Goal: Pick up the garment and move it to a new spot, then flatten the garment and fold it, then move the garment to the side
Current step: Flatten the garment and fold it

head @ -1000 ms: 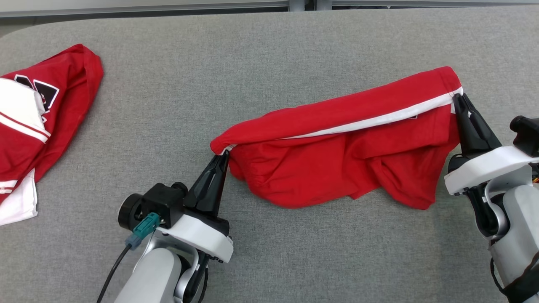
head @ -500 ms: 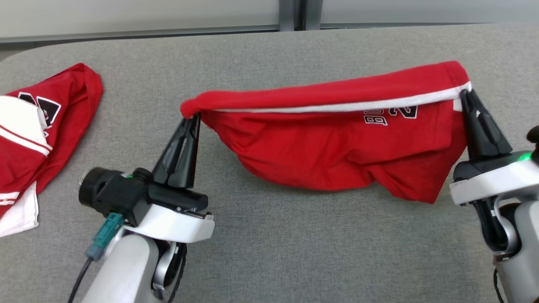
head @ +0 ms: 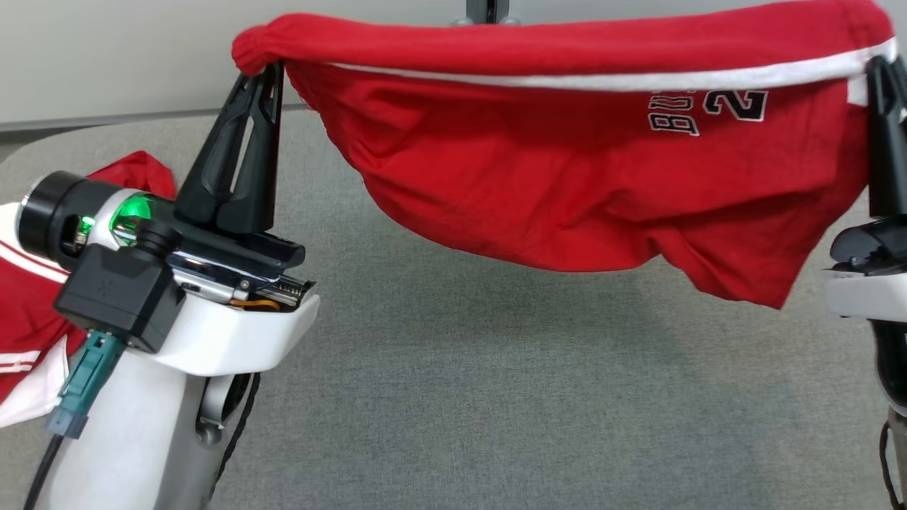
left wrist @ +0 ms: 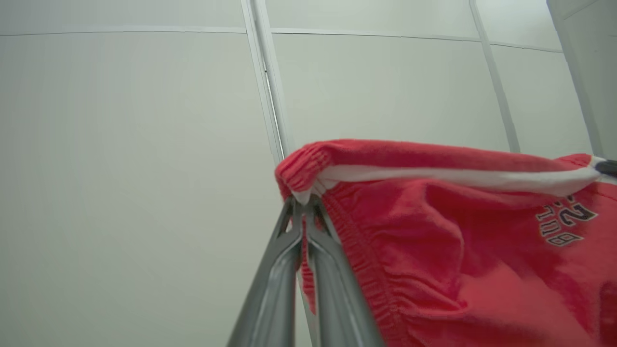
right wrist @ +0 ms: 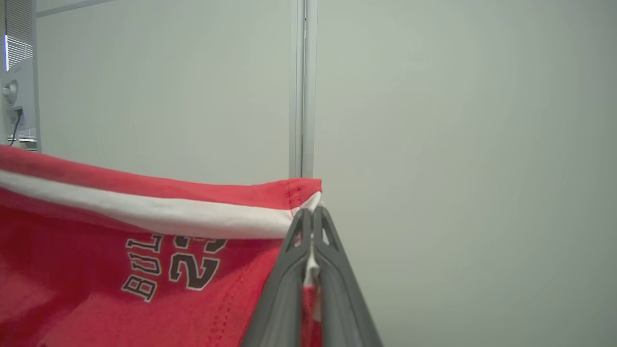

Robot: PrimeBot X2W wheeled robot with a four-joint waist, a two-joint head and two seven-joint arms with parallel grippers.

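The garment is a pair of red shorts with a white stripe and dark lettering, hanging stretched in the air above the grey table. My left gripper is shut on its left end, the elastic waistband corner. My right gripper is shut on the right end, at the white stripe. The cloth sags between the two grips, and its lowest tail hangs clear of the table. Both wrist views look up along the pinched fingers toward a pale wall.
A second red and white garment lies on the table's left edge, partly behind my left arm. A pale partition wall stands behind the table's far edge. The grey felt surface stretches bare under the hanging shorts.
Both grippers have risen, lifting the shorts off the table. The head camera has tilted up, so the table's far edge and wall sit lower in view.
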